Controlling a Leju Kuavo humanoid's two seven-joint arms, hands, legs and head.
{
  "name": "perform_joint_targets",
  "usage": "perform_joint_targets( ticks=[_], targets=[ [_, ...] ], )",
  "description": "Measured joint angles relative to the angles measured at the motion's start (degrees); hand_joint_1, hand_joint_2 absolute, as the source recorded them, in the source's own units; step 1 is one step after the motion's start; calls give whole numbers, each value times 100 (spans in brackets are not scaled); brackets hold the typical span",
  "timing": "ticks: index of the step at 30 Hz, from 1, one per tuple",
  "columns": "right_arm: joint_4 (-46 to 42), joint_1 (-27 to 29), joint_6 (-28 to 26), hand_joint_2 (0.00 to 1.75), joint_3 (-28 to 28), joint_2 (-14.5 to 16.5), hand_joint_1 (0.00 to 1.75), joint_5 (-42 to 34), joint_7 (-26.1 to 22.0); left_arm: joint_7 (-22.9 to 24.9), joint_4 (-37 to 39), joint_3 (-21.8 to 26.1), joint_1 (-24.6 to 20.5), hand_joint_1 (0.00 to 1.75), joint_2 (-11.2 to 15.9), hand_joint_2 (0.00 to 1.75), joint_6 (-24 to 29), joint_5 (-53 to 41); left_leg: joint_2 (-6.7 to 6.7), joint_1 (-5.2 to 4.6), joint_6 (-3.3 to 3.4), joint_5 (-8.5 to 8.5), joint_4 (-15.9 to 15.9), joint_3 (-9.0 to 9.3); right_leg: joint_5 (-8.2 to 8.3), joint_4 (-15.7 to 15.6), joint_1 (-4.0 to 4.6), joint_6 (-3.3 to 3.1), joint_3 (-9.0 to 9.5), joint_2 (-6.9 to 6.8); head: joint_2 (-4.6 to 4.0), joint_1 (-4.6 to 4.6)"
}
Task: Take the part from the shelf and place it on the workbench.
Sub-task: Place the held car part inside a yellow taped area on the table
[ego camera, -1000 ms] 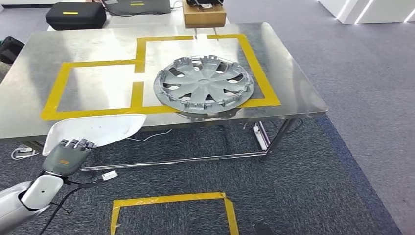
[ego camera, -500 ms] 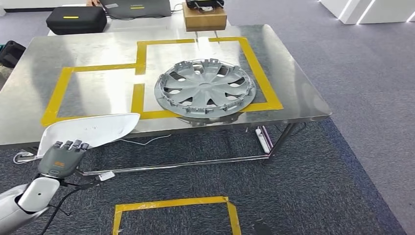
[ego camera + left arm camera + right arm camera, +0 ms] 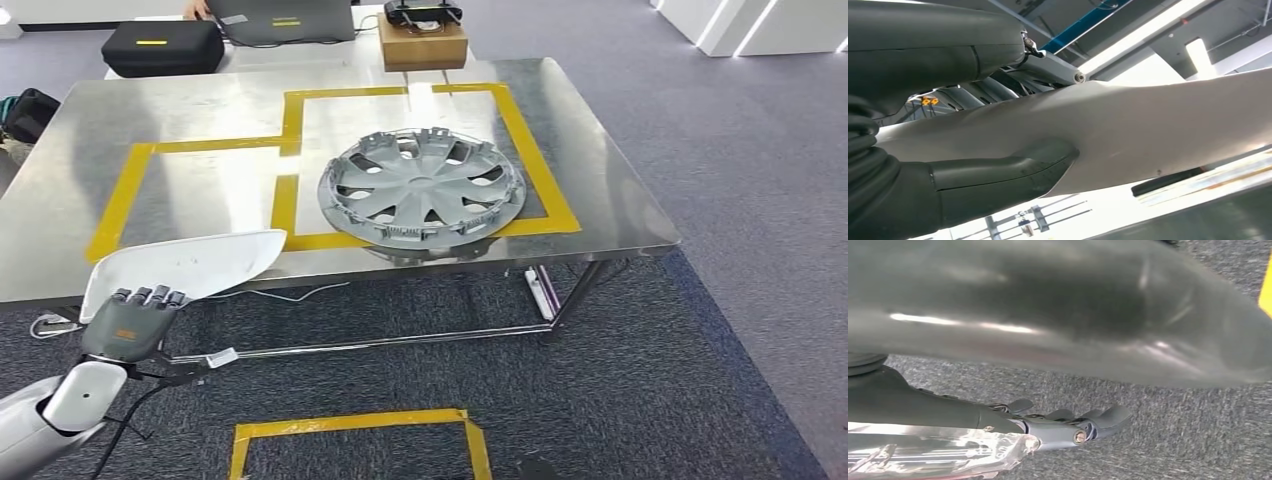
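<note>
Gripping the white part (image 3: 185, 265), the left hand (image 3: 132, 322) hovers before the workbench (image 3: 200, 185).

Wheel cover (image 3: 421, 188) lies on table (image 3: 600, 180), right of centre, inside the right taped box (image 3: 420, 160). Left taped box (image 3: 190, 195) beside it. Wooden box (image 3: 422, 44) at table's far edge, case (image 3: 163, 46) behind far-left corner. Left hand (image 3: 130, 322) holds part (image 3: 185, 268) at near-left table edge. Taped floor square (image 3: 355, 440) in front of table.
</note>
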Motion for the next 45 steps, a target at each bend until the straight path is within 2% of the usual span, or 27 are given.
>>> perform_joint_targets(
  ticks=[1, 2, 4, 5, 6, 9, 10, 12, 13, 15, 16, 17, 18, 21, 22, 23, 25, 27, 29, 30, 31, 32, 34, 36, 40, 41, 45],
  targets=[
    [0, 9, 0, 0, 0, 0, 0, 0, 0, 0, 3, -1, 8, 175, -4, 175, 0, 0, -1, 19, -33, -37, 2, 60, 91, -62, -35, 28, -37, -3, 0, 2],
    [0, 14, 0, 0, 0, 0, 0, 0, 0, 0, 5, -1, 13, 175, -9, 175, 0, 0, -2, 44, -73, -87, 5, 139, 270, -350, -69, 53, 42, -6, 0, 2],
    [-1, 19, 1, 0, 0, 4, 0, 0, 2, 0, 8, 1, 16, 175, -18, 175, 0, 0, -4, 82, -160, -220, 22, 298, 732, -1159, -137, 110, 316, -9, 0, 18],
    [-2, 16, 2, 0, 0, 9, 0, 0, 5, 0, 9, 4, 9, 175, -21, 175, -1, 0, -5, 90, -201, -282, 20, 345, 859, -1447, -155, 103, 432, -5, 0, 26],
    [-3, 13, 3, 0, 0, 13, 0, 1, 10, 0, 11, 11, 3, 175, -23, 175, -1, 0, -6, 91, -241, -333, 4, 371, 925, -1592, -158, 76, 490, 2, 0, 32],
    [-4, 2, 2, 0, 0, 20, 0, 2, 16, 0, 15, 38, -11, 175, -22, 175, 1, 0, -1, 99, -353, -291, 142, 379, 829, -1649, -159, -86, 629, 18, 0, 27],
    [-4, -1, 1, 0, 0, 21, 0, 2, 16, 1, 15, 45, -16, 175, -23, 175, 2, 0, 18, 101, -391, -199, 394, 275, 783, -1670, -173, -126, 709, 18, 0, 18],
    [-4, -4, 1, 0, 0, 22, 0, 2, 15, 3, 16, 55, -23, 175, -26, 175, 4, 0, 68, 122, -472, -131, 1112, -183, 668, -1719, -195, -172, 888, 16, 0, -1],
    [-4, 0, 2, 0, 0, 22, 0, 2, 16, 4, 16, 55, -20, 175, -28, 175, 4, 0, 86, 140, -511, -254, 1447, -463, 601, -1743, -203, -182, 982, 15, 0, -9],
    [-4, 14, 1, 0, 0, 22, 0, 2, 17, 4, 18, 52, 1, 175, -33, 175, 4, 0, 101, 180, -560, -720, 1730, -901, 447, -1780, -220, -180, 1193, 20, 0, -8],
    [-4, 19, 1, 0, 0, 22, 0, 2, 17, 4, 19, 52, 10, 175, -35, 175, 3, 0, 105, 197, -575, -901, 1666, -1027, 356, -1792, -233, -170, 1317, 25, 0, -8],
    [-4, 20, 0, 0, 0, 22, 0, 2, 17, 4, 20, 52, 16, 175, -37, 175, 3, 0, 111, 212, -589, -925, 1479, -1089, 256, -1799, -248, -151, 1448, 29, 0, -8],
    [-4, 22, 1, 0, 0, 22, 0, 2, 17, 4, 23, 51, 21, 175, -38, 175, 2, 0, 131, 225, -606, -734, 1199, -1112, 149, -1803, -264, -123, 1582, 33, 0, -9],
    [-3, 44, 1, 0, -1, 21, 0, 2, 25, -21, 28, 41, 67, 175, -53, 175, 25, -1, 235, 239, -589, 655, 285, -1092, -174, -1830, -269, -4, 1925, 33, -1, -39],
    [-3, 39, 1, 0, -1, 20, 0, 3, 27, -50, 9, 40, 76, 175, -67, 175, 39, -1, 236, 227, -552, 916, 173, -1068, -255, -1883, -270, 43, 2025, 22, -1, -32],
    [-3, 15, 1, 0, -2, 20, 0, 3, 29, -81, -25, 39, 77, 175, -80, 175, 52, -2, 216, 211, -507, 945, 172, -1023, -317, -1968, -278, 92, 2120, 5, 0, -22],
    [-2, -65, 0, 0, -2, 21, 0, 4, 27, -143, -104, 37, 90, 175, -116, 175, 60, -2, 166, 199, -414, 831, 167, -918, -410, -2040, -298, 164, 2297, -32, 0, 28],
    [-2, -115, 0, 0, -2, 22, 0, 4, 25, -178, -157, 23, 123, 175, -155, 175, 62, -2, 150, 201, -321, 740, 119, -815, -640, -1548, -286, 188, 2074, -39, 1, 64],
    [-2, -112, 0, 0, -2, 22, 0, 2, 28, -190, -182, 9, 155, 175, -196, 175, 62, -2, 118, 178, -259, 672, 112, -771, -950, -624, -258, 185, 1452, -35, 1, 86],
    [-2, -102, 1, 0, -2, 22, 0, 1, 30, -190, -188, 7, 166, 175, -212, 175, 61, -2, 95, 164, -242, 647, 112, -759, -1006, -288, -245, 177, 1174, -33, 1, 89],
    [-2, -90, 1, 0, -2, 22, 0, 0, 31, -189, -188, 8, 176, 175, -223, 175, 61, -2, 75, 152, -234, 632, 113, -746, -931, -170, -230, 161, 987, -32, 0, 92],
    [-2, -83, 1, 0, -2, 22, 0, 0, 32, -187, -185, 10, 182, 175, -223, 175, 61, -2, 62, 141, -231, 624, 114, -736, -736, -302, -215, 135, 928, -32, 0, 92],
    [-2, -79, 1, 0, -2, 21, 0, -1, 33, -176, -172, 19, 187, 175, -211, 175, 61, -2, 48, 127, -253, 629, 129, -725, -219, -1011, -180, 60, 1070, -37, 1, 90],
    [-2, -87, 0, 0, -2, 21, 0, -2, 33, -174, -149, 40, 186, 175, -186, 175, 54, -2, 39, 110, -322, 603, 156, -722, 76, -1520, -153, -16, 1191, -40, 1, 85],
    [-2, -81, 0, 0, -2, 24, 0, -14, 33, -305, -105, 184, 208, 175, -157, 175, 32, -2, 44, 117, -457, 526, 181, -737, 226, -1624, -162, -148, 1184, -35, 0, 80],
    [-2, -78, 0, 0, -2, 25, 0, -18, 32, -348, -101, 234, 223, 175, -152, 175, 31, -2, 55, 123, -489, 435, 309, -793, 279, -1636, -182, -179, 1197, -38, 0, 58],
    [-2, -54, -6, 0, -2, 26, 0, -33, 19, -474, -97, 388, 312, 175, -149, 175, 33, -2, 97, 202, -628, -265, 1640, -1368, 354, -1650, -215, -200, 1202, -56, 0, -4]
  ],
)
